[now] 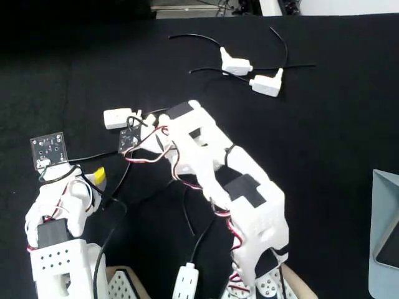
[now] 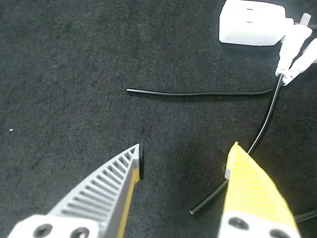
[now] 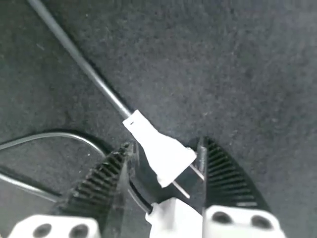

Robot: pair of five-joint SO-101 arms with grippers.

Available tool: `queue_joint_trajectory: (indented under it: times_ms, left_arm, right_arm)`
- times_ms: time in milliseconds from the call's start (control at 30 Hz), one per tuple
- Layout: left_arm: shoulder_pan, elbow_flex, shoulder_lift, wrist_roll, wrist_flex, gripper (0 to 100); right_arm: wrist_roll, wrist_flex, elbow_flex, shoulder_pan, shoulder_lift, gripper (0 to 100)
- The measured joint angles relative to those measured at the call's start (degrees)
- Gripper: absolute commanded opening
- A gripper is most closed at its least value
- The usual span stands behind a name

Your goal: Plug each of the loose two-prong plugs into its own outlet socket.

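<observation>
A white two-prong plug (image 3: 161, 151) of smooth moulded plastic, flat and wedge-shaped with two thin metal prongs, sits within the right gripper (image 3: 166, 144). Whether the gripper clamps it or merely straddles it cannot be told. Its thin black cord (image 3: 79, 62) runs away straight over the cloth. In the high view this gripper is just beside a white outlet socket (image 1: 117, 118), a rounded rectangular block with two narrow slots in its face.

The left gripper (image 2: 186, 145) hangs released near the table's left front, its ribbed grey finger and yellow finger wide apart over the cloth with the end of a black cord between them. A stiff black wire (image 2: 198, 92) lies ahead of it, between it and the socket.

Well apart at the far side lie two more white sockets with plugs (image 1: 235, 63) (image 1: 267, 85) in them, close together, their black cords curling outward. A white power strip (image 1: 185, 281) lies at the near edge between the arms, and a grey container (image 1: 385, 230) stands at the right edge. The table (image 1: 324, 156) is covered in matte, felt-like black cloth.
</observation>
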Motion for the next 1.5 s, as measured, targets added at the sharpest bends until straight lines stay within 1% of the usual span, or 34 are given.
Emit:
queue_joint_trajectory:
  times_ms: [67,333,400,600,800,833,933,967,1033,1133,1300,1500]
  left_arm:
    - [0.00,0.00,0.00,0.00,0.00,28]
    - [0.00,0.00,0.00,0.00,0.00,28]
    - [0.00,0.00,0.00,0.00,0.00,28]
    - [0.00,0.00,0.00,0.00,0.00,28]
    - [0.00,0.00,0.00,0.00,0.00,28]
    - [0.00,0.00,0.00,0.00,0.00,28]
    - [0.00,0.00,0.00,0.00,0.00,28]
    - [0.00,0.00,0.00,0.00,0.00,28]
    - [0.00,0.00,0.00,0.00,0.00,28]
    - [0.00,0.00,0.00,0.00,0.00,28]
    - [0.00,0.00,0.00,0.00,0.00,28]
    - [0.00,0.00,0.00,0.00,0.00,28]
  right_arm:
    - [0.00,-0.26,-0.26,0.00,0.09,1.3]
    - [-0.09,-0.26,-0.26,0.00,0.18,1.1]
    - [-2.37,0.09,-0.97,0.26,0.18,1.1]
    - [-15.74,-0.09,-4.84,0.44,-3.34,1.1]
    - [-34.20,-3.78,-5.36,0.53,-4.22,2.3]
    - [-37.36,-4.48,-5.36,0.53,-4.22,5.1]
    - [-46.24,-6.07,-3.87,0.26,-4.22,18.4]
    - [-48.70,-6.07,-2.99,-0.09,-4.22,21.1]
    - [-51.69,-5.27,-2.37,-1.05,-4.22,21.6]
    - [-52.92,-2.55,-2.20,-1.93,-4.22,19.4]
    - [-53.01,-1.14,-2.20,-1.67,-6.07,19.1]
    - [-49.41,-1.23,-0.53,-1.32,-6.51,19.1]
